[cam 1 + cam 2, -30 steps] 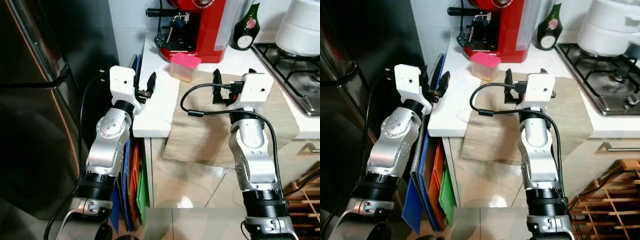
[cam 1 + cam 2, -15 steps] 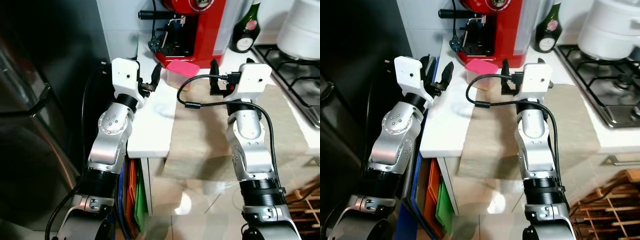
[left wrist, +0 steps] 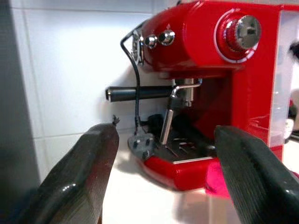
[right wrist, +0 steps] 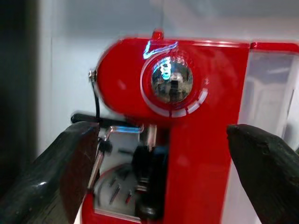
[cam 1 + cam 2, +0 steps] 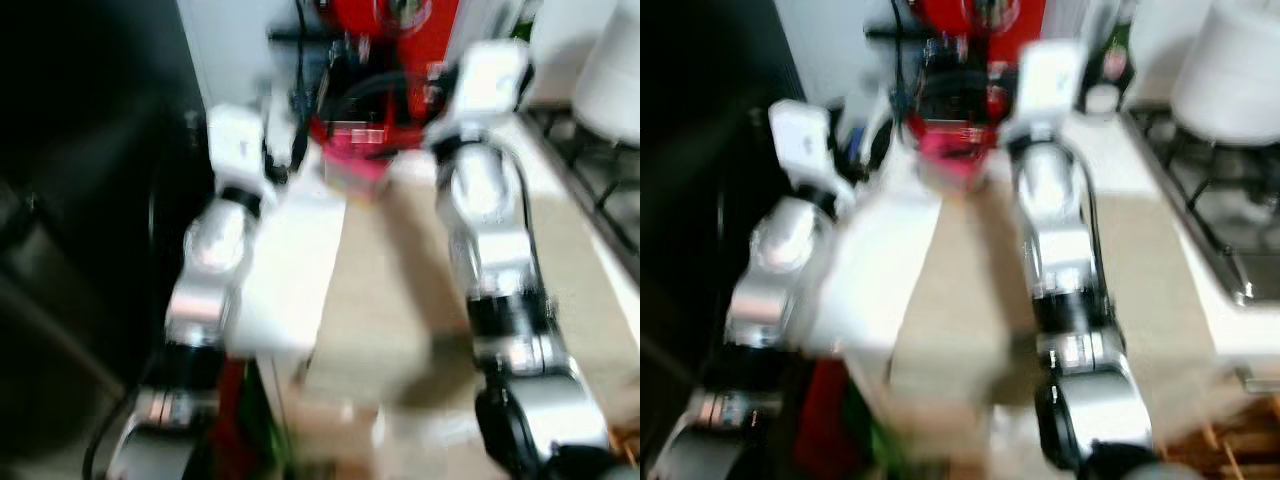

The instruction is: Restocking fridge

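Right gripper [image 4: 159,154]: fingers spread, empty, facing the coffee machine [image 4: 187,116]. Left gripper [image 3: 161,154]: likewise spread, empty. Pink-lidded tub [image 5: 355,165]: on counter [image 5: 290,270], before the machine. Advice: steady first, then straddle the tub squarely.
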Motion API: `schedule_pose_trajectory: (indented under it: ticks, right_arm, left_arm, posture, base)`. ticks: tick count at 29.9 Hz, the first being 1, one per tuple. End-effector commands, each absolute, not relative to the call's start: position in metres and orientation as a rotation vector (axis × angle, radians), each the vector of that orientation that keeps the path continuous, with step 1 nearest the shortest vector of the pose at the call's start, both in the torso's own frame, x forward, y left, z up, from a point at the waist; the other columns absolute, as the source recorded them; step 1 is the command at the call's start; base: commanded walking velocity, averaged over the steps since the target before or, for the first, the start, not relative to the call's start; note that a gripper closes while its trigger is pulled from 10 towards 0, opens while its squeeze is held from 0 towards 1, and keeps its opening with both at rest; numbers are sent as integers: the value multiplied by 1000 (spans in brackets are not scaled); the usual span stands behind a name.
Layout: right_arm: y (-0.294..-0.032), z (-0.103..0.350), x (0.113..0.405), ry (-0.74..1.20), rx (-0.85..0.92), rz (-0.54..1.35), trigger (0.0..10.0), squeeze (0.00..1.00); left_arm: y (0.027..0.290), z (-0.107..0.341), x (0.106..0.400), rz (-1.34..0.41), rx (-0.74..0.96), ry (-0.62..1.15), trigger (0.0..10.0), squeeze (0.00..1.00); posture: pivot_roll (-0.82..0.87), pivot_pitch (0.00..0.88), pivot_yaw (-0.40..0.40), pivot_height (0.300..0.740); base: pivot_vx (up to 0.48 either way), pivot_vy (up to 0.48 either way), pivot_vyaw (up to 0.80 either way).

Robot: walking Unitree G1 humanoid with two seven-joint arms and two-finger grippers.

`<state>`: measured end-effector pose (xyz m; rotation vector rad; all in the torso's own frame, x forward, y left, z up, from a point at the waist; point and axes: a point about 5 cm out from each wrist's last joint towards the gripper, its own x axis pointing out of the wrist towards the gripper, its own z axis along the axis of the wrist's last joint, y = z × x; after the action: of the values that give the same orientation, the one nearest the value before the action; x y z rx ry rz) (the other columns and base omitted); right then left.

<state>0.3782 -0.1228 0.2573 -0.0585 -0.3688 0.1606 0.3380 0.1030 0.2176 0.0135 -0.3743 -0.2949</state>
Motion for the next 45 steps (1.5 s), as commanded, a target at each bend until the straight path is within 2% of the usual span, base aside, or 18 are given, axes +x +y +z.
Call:
schedule_pose_trajectory:
  ticks: [1,9,17,24,29,33,34,36,38,39,42,45]
  right_arm:
    - [-131,250,386,-299,-40,170,10000,0]
    - [-144,243,405,-181,-48,166,10000,0]
    - [-137,231,410,-104,-65,251,10000,0]
    - [-139,233,412,-76,7,307,10000,0]
    - [-137,235,414,-63,-20,380,10000,0]
    - [-137,237,415,-69,-21,359,10000,0]
    - [-144,242,415,-129,-52,258,10000,0]
    - [-147,245,413,-166,-60,203,10000,0]
    - [-152,245,409,-213,-46,153,10000,0]
    - [-151,244,397,-285,-71,133,10000,0]
    - [-153,229,347,-438,-90,34,10000,0]
    - [-160,202,302,-433,-75,-50,10000,0]
  left_arm:
    - [97,221,334,-325,15,-388,10000,0]
    - [109,215,320,-316,42,-358,10000,0]
    - [126,214,308,-282,81,-328,10000,0]
    - [134,218,298,-277,112,-317,10000,0]
    - [140,218,288,-274,138,-294,10000,0]
    - [141,216,285,-273,141,-285,10000,0]
    - [140,216,283,-281,151,-289,10000,0]
    - [140,216,282,-287,164,-292,10000,0]
    - [138,214,279,-300,181,-296,10000,0]
    - [140,211,277,-300,167,-281,10000,0]
    - [143,197,272,-302,113,-206,10000,0]
    - [143,185,264,-337,104,-136,10000,0]
  posture:
    - [-6,0,18,740]
    - [65,0,-11,740]
    - [114,0,-18,740]
    - [139,0,-20,740]
    - [156,30,-35,740]
    - [158,34,-41,740]
    - [158,24,-54,740]
    - [158,20,-57,740]
    - [154,5,-60,740]
    - [134,0,-55,740]
    - [103,0,-42,740]
    - [71,0,-22,740]
  base:
    - [0,0,0]
    - [0,0,0]
    - [0,0,0]
    - [0,0,0]
    - [0,0,0]
    - [0,0,0]
    - [0,0,0]
    - [0,0,0]
    - [0,0,0]
    - [0,0,0]
    - [0,0,0]
    - [0,0,0]
